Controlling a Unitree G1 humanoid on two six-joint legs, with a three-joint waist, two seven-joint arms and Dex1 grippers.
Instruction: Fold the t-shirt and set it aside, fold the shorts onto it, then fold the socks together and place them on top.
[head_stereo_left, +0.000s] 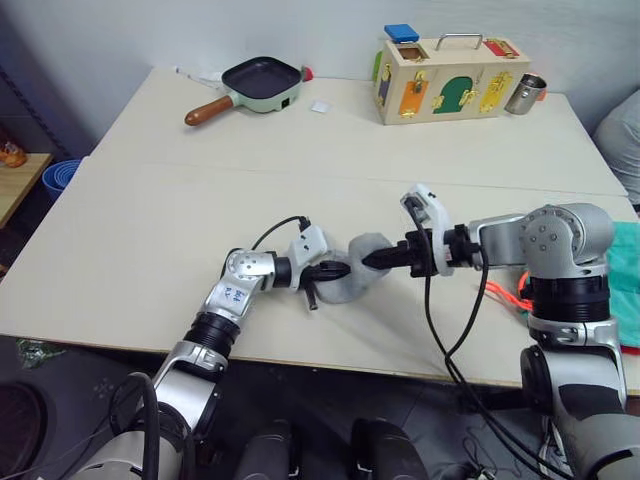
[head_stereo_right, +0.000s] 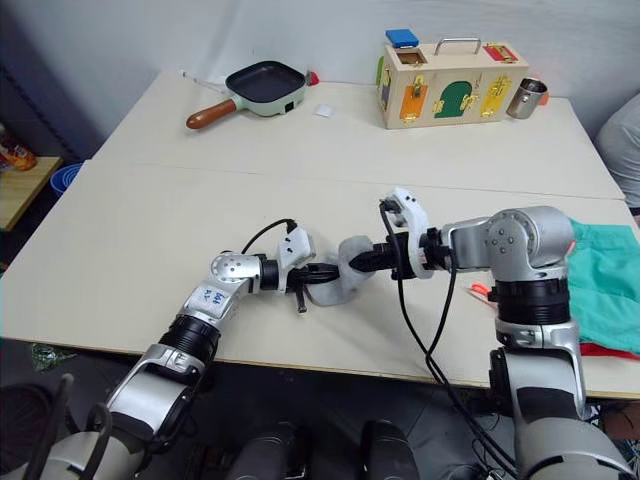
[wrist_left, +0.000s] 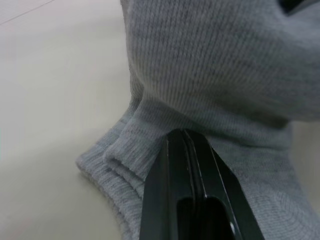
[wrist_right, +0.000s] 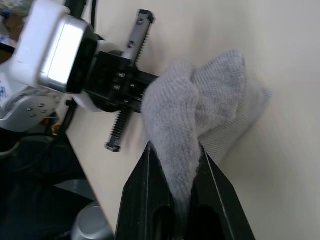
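Your left gripper (head_stereo_left: 338, 270) and right gripper (head_stereo_left: 377, 258) both pinch the grey socks (head_stereo_left: 358, 272), fingers closed on the knit from opposite ends. The bundle sits on the table (head_stereo_left: 150, 230), well left of the teal shorts (head_stereo_right: 605, 280).

Light grey ribbed socks (head_stereo_left: 362, 268) are lying on a pale beige table (head_stereo_left: 150, 230) (black gripper fingers (wrist_right: 150, 190) are pinching them), teal-green shorts (head_stereo_right: 605, 285) with a neon orange drawstring (head_stereo_left: 507, 293) are showing over red t-shirt (head_stereo_right: 610, 350) cloth
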